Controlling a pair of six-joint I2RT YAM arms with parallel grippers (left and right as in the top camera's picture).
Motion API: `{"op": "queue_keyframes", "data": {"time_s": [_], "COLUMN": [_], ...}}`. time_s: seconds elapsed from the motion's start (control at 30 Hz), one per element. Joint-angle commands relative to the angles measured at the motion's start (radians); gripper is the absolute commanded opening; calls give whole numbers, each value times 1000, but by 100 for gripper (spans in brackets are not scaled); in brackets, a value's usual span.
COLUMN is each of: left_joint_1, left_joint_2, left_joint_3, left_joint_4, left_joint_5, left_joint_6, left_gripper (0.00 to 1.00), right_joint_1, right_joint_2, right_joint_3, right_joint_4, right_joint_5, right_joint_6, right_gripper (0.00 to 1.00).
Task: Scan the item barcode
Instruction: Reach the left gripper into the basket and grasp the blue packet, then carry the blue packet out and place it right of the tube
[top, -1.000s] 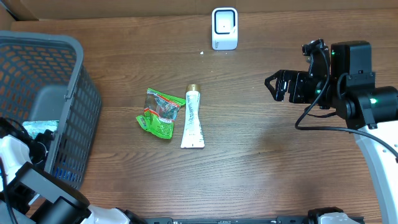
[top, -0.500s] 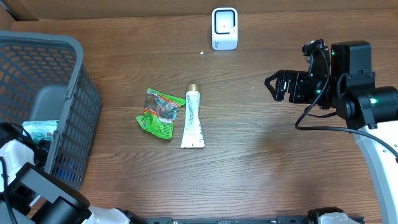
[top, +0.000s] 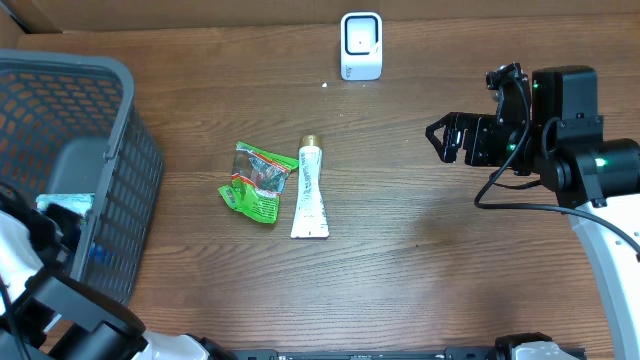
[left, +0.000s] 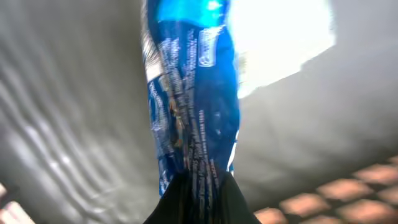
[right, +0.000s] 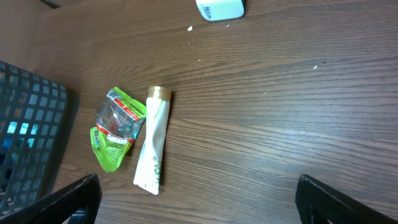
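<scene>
Left pincer (left: 198, 190) has clamped blue packet (left: 193, 93) in the basket (top: 120, 180); right pincer (top: 438, 140) apart.

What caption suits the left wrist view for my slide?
Left gripper shut on a blue printed plastic packet inside the grey basket.

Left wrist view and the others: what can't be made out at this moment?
Left wrist: print on the blue packet is blurred; the left gripper covers its lower end.
Overhead: the basket wall hides that grip.
Right wrist: scanner cut off by the top edge.
</scene>
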Motion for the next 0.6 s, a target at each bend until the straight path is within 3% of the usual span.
{"op": "queue_keyframes", "data": {"time_s": [0.0,0.17,0.33,0.57], "left_joint_1": [-31,-96,-177,-531], "left_joint_2": [-101,-208,-312,-412], "left_joint_3": [216,397,427,423], "left_joint_4": [-62,-132,-137,-204], "left_joint_5": [77,79,82,-9], "left_joint_6": [31,75,77,132], "left_gripper": [4,4,4,4], "right_joint_1": [1,1,1,1], "right_joint_2": [3,3,3,3], "right_joint_3": [28,28,28,28], "right_joint_4": [5,5,5,5], "right_joint_5": [-2,-2,-2,-2], "right_joint_6": [0,0,0,0], "right_gripper": [100,100,100,100]}}
